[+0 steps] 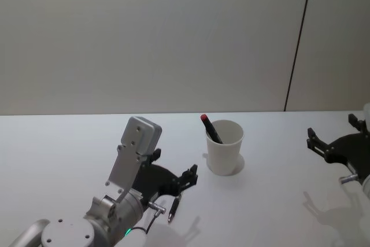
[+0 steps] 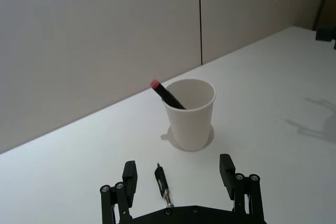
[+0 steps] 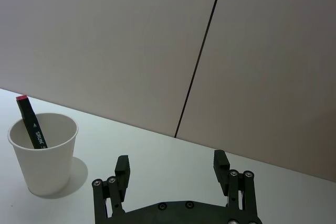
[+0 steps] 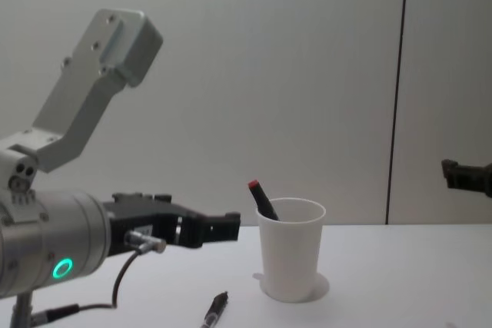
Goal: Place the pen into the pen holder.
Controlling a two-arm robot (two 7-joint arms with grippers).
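While left pincer [image 2: 178,163] hangs released, pen [image 2: 164,186] lies beneath it, near pen holder [image 2: 190,114], right pincer [image 3: 171,163] released.

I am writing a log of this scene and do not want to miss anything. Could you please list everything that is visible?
pen holder: one, white paper cup, upright near the table's middle.
marker: one, black with a red cap, leaning inside the pen holder, cap above the rim.
pen: one, dark, lying on the table on the robot's side of the pen holder.
table: one, white.
wall: one, pale grey with a dark vertical seam, behind the table.
left gripper: one, black, open, raised just above the pen.
right gripper: one, black, open, at the table's right side.
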